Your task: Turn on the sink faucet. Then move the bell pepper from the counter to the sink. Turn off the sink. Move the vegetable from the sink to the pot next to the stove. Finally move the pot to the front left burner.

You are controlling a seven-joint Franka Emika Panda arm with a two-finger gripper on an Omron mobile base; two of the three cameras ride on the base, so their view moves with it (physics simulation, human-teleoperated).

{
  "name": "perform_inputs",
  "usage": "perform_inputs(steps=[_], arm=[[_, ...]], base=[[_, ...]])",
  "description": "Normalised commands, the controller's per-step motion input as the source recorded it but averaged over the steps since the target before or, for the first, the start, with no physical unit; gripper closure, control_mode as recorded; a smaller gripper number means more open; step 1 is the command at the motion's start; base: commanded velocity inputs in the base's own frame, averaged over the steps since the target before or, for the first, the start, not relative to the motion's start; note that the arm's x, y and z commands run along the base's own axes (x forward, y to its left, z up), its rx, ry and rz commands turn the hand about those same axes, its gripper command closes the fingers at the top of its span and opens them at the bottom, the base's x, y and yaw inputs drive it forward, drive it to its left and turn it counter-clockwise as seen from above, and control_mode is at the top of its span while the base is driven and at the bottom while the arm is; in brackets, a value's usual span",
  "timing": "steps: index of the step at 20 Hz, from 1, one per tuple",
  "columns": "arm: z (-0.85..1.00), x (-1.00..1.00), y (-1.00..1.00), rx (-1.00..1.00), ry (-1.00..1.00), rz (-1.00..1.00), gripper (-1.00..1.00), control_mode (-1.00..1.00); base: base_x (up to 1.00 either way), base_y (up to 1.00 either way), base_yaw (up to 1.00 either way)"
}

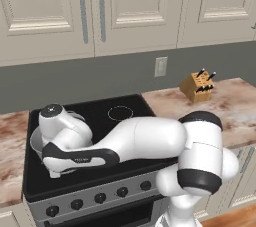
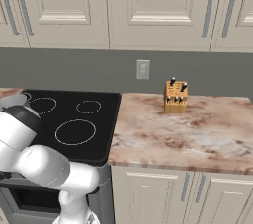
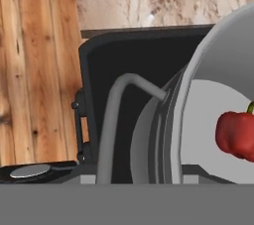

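The light grey pot (image 1: 35, 142) rests on the left part of the black stove (image 1: 100, 117), mostly covered by my arm. In the hand view the pot's wall (image 3: 208, 55) curves up on the right, and the red bell pepper (image 3: 237, 134) lies inside on its pale floor. The pot's thin loop handle (image 3: 110, 125) runs down the middle to the bottom edge, where my fingers are. My gripper (image 1: 54, 171) hangs low at the pot's front side and looks open around that handle. The sink and faucet are out of view.
A wooden knife block (image 1: 197, 87) stands on the marble counter (image 1: 225, 111) right of the stove, under a wall outlet (image 1: 160, 66). Black knobs (image 1: 100, 198) line the stove front. Cream cabinets hang above. Wood floor (image 3: 34, 70) lies beyond the stove's edge.
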Motion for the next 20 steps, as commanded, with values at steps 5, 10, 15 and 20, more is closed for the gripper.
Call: perform_inputs(steps=[5, 10, 15, 20], arm=[[-0.05, 0.0, 0.0, 0.0, 0.0, 0.01, 1.0, -1.0], [-0.05, 0.0, -0.04, 0.0, 0.0, 0.0, 1.0, -1.0], [-0.08, 0.05, -0.28, 0.0, 0.0, 0.01, 1.0, -1.0], [-0.06, 0.11, -0.21, 0.0, 0.0, 0.01, 1.0, -1.0]], base=[[0.0, 0.0, 0.0], [0.0, 0.0, 0.0], [0.0, 0.0, 0.0], [0.0, 0.0, 0.0]])
